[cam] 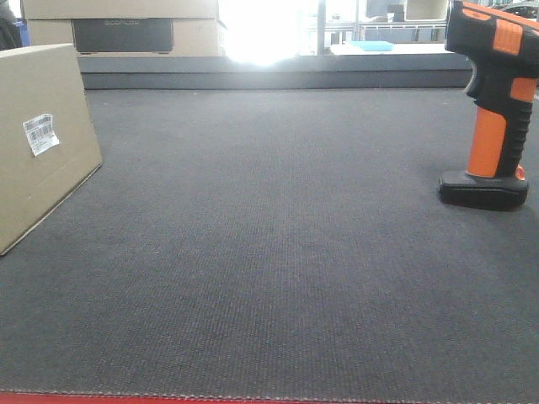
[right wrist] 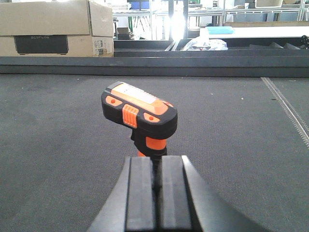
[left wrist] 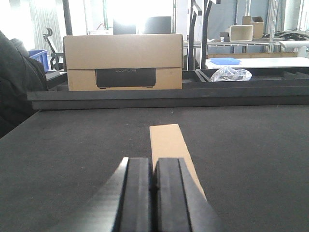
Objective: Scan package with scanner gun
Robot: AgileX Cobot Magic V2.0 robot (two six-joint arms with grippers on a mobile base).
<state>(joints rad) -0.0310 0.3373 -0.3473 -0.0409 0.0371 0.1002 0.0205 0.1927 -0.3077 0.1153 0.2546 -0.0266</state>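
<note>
The package (cam: 42,143), a plain tan cardboard box, stands at the left of the dark mat with its white barcode label (cam: 40,133) facing the middle. At the right, the scanner gun (cam: 497,101) stands upright on its flat black base, black with an orange handle. Neither gripper shows in the front view. In the left wrist view my left gripper (left wrist: 154,162) is shut and empty, with the package's narrow top (left wrist: 166,140) just beyond it. My right gripper (right wrist: 154,160) is also shut and empty, just short of the scanner gun (right wrist: 140,113).
A wider cardboard box with a dark panel (cam: 122,34) sits behind a raised dark ledge (cam: 278,71) at the back. Beyond are a blue tray (cam: 370,45) and a crumpled plastic bag (left wrist: 231,74). The mat's front edge is red (cam: 168,399).
</note>
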